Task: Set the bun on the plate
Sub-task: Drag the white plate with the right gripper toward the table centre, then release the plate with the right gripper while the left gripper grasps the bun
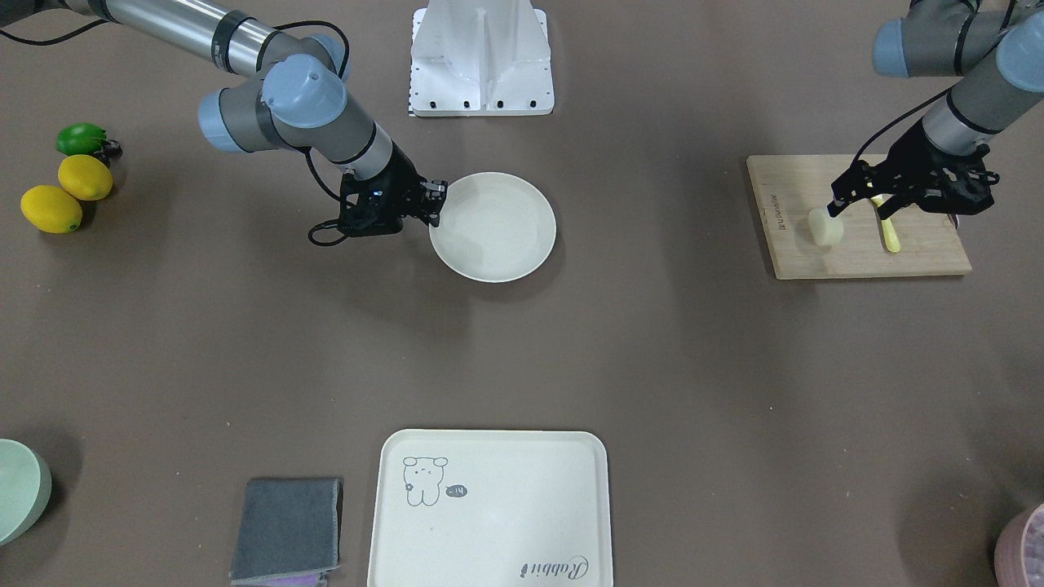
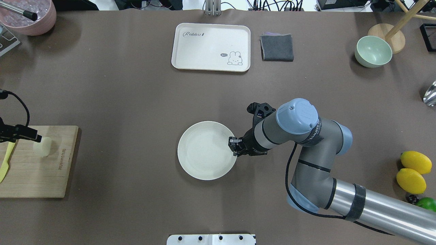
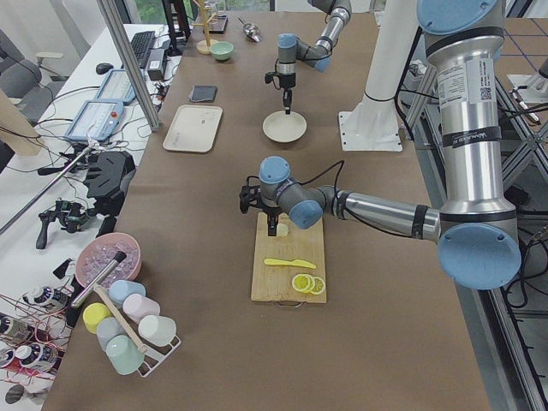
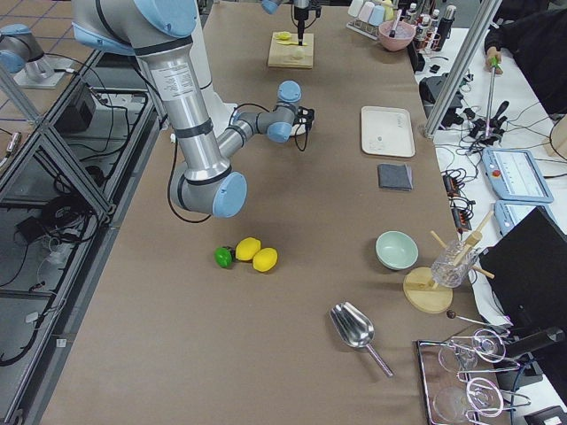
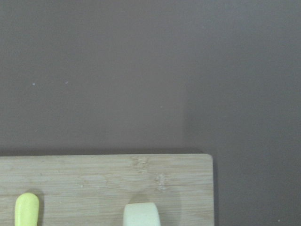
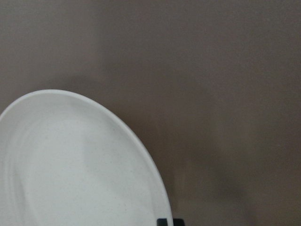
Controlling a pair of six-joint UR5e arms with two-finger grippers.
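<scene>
The bun (image 1: 825, 228), a pale rounded lump, rests on the wooden cutting board (image 1: 922, 253) at my left end of the table. My left gripper (image 1: 856, 210) hangs just over it, open, one fingertip (image 1: 835, 209) at the bun's upper edge. The left wrist view shows the bun (image 5: 141, 214) at its bottom edge, on the board. The round cream plate (image 1: 497, 232) lies mid-table. My right gripper (image 1: 436, 204) is shut on the plate's rim on the right arm's side. That rim (image 6: 141, 155) runs down to a fingertip (image 6: 169, 222) in the right wrist view.
A yellow knife (image 1: 887, 232) lies on the board beside the bun, with lemon slices (image 3: 304, 283) further along. The rabbit tray (image 2: 211, 46), grey cloth (image 2: 277, 47) and green bowl (image 2: 373, 51) line the far edge. Two lemons (image 2: 412, 170) sit at the right.
</scene>
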